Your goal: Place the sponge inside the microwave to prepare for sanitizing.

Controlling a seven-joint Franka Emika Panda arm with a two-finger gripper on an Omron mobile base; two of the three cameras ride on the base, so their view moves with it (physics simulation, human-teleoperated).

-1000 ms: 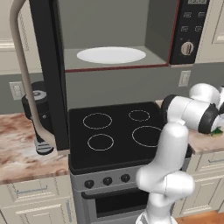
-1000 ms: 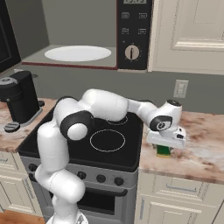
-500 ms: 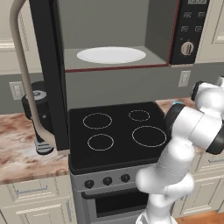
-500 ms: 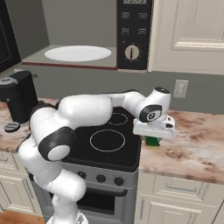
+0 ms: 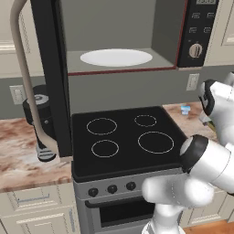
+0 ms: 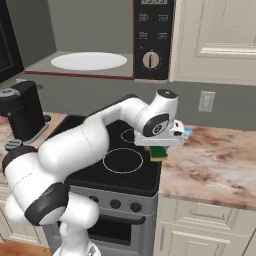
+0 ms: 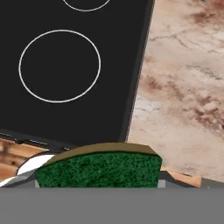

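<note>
Gripper point(image 6: 161, 150) pinching the sponge point(image 6: 159, 153); green scrub face fills the space between the fingertips in the hand view, yellow body just showing along its upper edge. Sponge held clear of the surfaces, its long axis running across the jaws

Key relation: microwave point(image 6: 90, 61) cavity lies above the claw and off toward the robot's left, well apart from it; door point(image 5: 52, 77) swung wide open, white round plate point(image 6: 88, 61) bare. Judgement: next move is a lift up and across to the opening, sponge going in over the red sill

Directly below the claw: edge where the black stove point(image 7: 65, 65) top meets the marbled counter point(image 7: 183, 87). Burner rings beneath, toward the stove side

Beyond the claw on the counter, a small bluish glass point(image 5: 185, 109) near the wall. Coffee machine point(image 6: 20, 110) far off on the other side of the stove
</note>
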